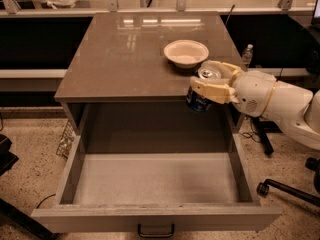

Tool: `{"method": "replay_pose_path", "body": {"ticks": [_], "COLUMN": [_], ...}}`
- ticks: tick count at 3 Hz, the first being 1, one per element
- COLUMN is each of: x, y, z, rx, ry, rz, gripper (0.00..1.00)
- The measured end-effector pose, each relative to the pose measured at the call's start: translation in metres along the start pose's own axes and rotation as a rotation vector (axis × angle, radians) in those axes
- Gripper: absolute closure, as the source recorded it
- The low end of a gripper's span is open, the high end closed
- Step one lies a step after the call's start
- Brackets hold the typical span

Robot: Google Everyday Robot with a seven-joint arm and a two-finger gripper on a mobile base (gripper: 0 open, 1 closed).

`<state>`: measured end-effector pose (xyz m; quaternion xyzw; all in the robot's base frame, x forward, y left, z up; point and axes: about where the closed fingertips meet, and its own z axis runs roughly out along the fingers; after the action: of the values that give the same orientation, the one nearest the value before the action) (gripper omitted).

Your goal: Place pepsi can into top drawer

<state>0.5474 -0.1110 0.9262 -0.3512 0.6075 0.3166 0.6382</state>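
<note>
My gripper is shut on the pepsi can, a dark blue can with a silver top. It holds the can upright in the air, just past the front edge of the cabinet top and above the right rear part of the open top drawer. The drawer is pulled out wide, with a pale grey floor, low side walls and a small dark handle on its front. Nothing lies on the drawer floor.
A white bowl sits on the brown cabinet top, just behind the gripper. My white arm reaches in from the right. A chair base with casters stands on the floor at the right. A plastic bottle stands to the right of the cabinet.
</note>
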Motion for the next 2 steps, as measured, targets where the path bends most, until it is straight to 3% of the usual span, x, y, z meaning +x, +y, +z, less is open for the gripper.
{"method": "replay_pose_path", "body": {"ticks": [2], "x": [0.0061], "y": [0.0012], "z": [0.0089], "rx": [-0.023], "ry": [0.017], "rz": [0.003], "gripper": [1.00]}}
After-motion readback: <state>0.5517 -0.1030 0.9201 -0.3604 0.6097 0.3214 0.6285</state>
